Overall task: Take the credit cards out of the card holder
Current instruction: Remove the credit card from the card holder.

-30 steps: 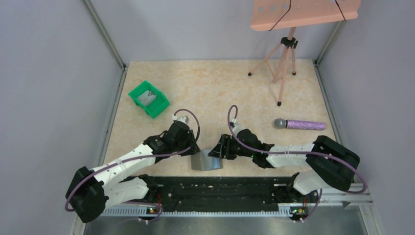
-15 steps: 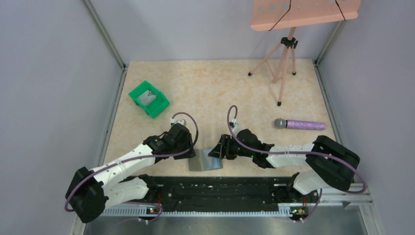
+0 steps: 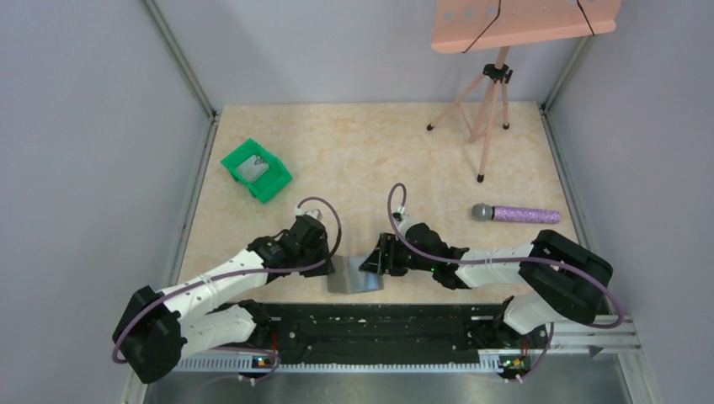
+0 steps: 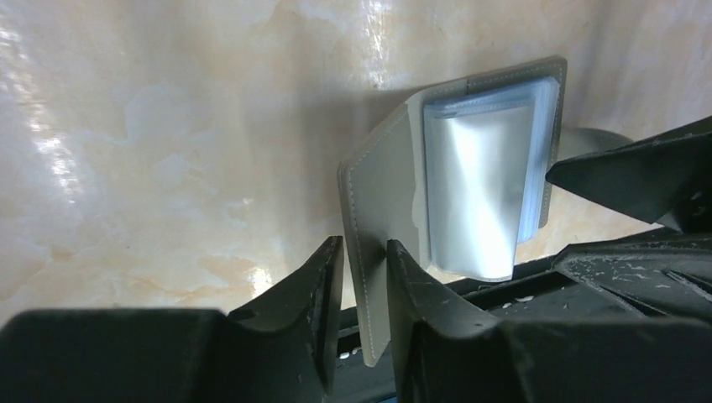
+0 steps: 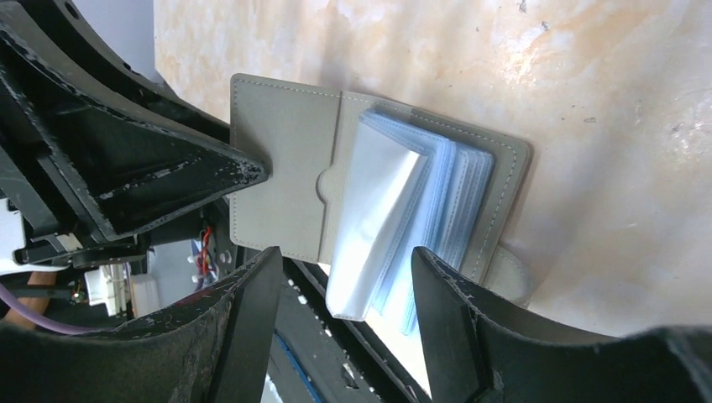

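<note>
The grey card holder [image 3: 354, 279] lies open at the table's near edge, between my two grippers. Its left flap [image 4: 382, 193] stands between the narrow jaws of my left gripper [image 4: 363, 260], which is closing on it. A stack of clear sleeves [image 5: 378, 218] fans up from the right half of the card holder [image 5: 281, 168]. My right gripper [image 5: 344, 256] is open, with one finger on each side of the sleeves and touching neither side. I cannot make out the credit cards apart from the sleeves. From above, the left gripper [image 3: 333, 268] and the right gripper [image 3: 368, 263] nearly meet.
A green bin [image 3: 255, 170] holding a flat grey thing sits at the back left. A purple microphone [image 3: 515, 214] lies to the right. A pink tripod stand [image 3: 488, 109] is at the back right. The black rail [image 3: 379, 324] runs right below the card holder.
My left gripper drew back a little and is closing on the card holder's left flap. The right gripper stayed over the sleeves.
</note>
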Robot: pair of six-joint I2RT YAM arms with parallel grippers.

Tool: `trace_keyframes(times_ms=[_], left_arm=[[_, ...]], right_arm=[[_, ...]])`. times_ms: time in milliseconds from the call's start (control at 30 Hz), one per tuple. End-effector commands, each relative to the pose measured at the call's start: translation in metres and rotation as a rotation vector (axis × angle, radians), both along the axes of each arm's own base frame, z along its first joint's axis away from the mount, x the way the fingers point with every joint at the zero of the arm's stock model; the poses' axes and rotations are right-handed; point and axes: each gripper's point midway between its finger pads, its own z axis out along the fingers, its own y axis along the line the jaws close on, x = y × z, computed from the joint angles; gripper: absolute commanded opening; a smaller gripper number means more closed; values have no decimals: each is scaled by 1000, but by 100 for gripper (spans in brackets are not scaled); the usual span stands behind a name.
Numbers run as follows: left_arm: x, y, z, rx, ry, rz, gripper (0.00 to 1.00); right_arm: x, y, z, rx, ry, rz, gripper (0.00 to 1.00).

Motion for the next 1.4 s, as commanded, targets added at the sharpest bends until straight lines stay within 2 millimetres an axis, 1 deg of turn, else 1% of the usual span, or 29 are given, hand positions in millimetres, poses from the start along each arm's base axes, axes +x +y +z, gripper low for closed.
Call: trace_keyframes(times_ms=[0,100,167,233,267,333,467,567,733,800,867,1033,1100,1367], left_arm=[[1,-19,0,-95,10,-26,26],[-1,-26,-2,-144,19,-28,9],[-5,-37,-1,-222,20,-40,0],[-6,-53,5,-348,5,-61,0],[-4,-60,9,-402,-14,-61,0],[1,-67,11,-451,-36,-50,0],[7,-73,7,-456,-39,-59,0],[9,-77,3,-453,-33,-74,0],[10,-81,-2,-457,-22,-80,0],[9,-81,-3,-458,-21,-83,0],[10,-81,-3,-458,-20,-82,0],[10,-81,-2,-461,-25,-83,0],[10,-81,-3,-456,-22,-83,0],[9,-80,-6,-447,-20,-84,0]], right_arm=[[0,-4,-2,-34,-32,-3,58],[2,-12,-2,-66,-43,-23,58],[3,-18,-1,-87,-54,-37,59],[3,-24,3,-98,-68,-47,59],[2,-29,2,-118,-69,-51,59],[3,-39,2,-140,-76,-71,59],[4,-58,-2,-179,-82,-113,59],[2,-63,-2,-178,-87,-118,59],[-1,-61,-3,-157,-78,-108,59],[-3,-56,-2,-130,-74,-92,59],[-4,-49,5,-84,-72,-76,59],[-5,-30,28,35,-87,-39,58],[-5,-25,33,62,-87,-27,58],[-2,-14,29,75,-77,-9,58]])
